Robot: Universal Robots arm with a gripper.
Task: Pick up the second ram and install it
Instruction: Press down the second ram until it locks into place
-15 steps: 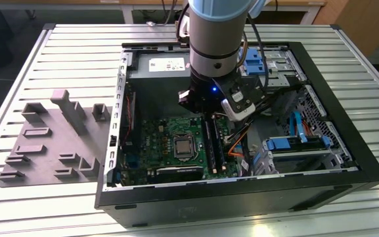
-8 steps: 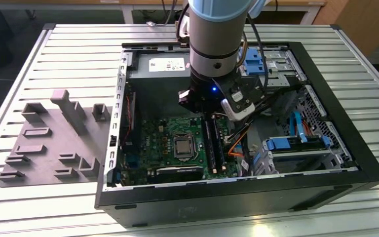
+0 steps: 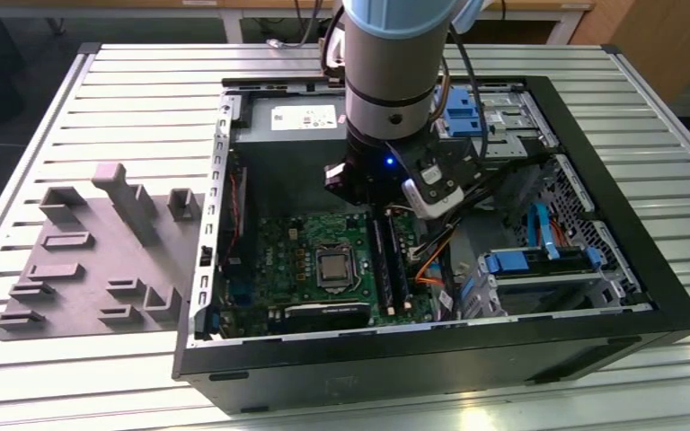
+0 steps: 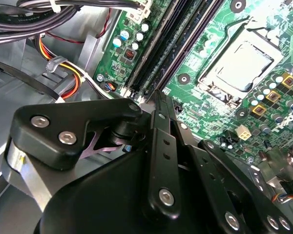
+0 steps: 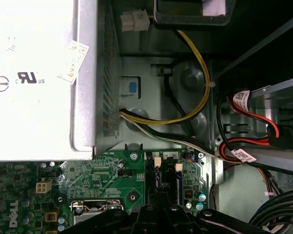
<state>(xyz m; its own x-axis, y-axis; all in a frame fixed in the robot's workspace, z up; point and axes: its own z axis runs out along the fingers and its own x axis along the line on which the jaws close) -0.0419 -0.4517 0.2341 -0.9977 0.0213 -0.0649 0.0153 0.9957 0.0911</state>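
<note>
While the second ram [image 3: 390,260] stands on edge in the black slots of the green motherboard [image 3: 309,235] inside the open computer case [image 3: 632,296], the gripper [image 3: 375,205] hovers just above its upper end, its jaws shut.

Your counter [image 3: 141,90] carries the open PC case [image 3: 632,296] beneath the claw [image 3: 375,202], and the grey holder tray [image 3: 82,269] well off beside it.

Cables [image 3: 435,260] crowding the memory slots [image 3: 390,260]
</note>
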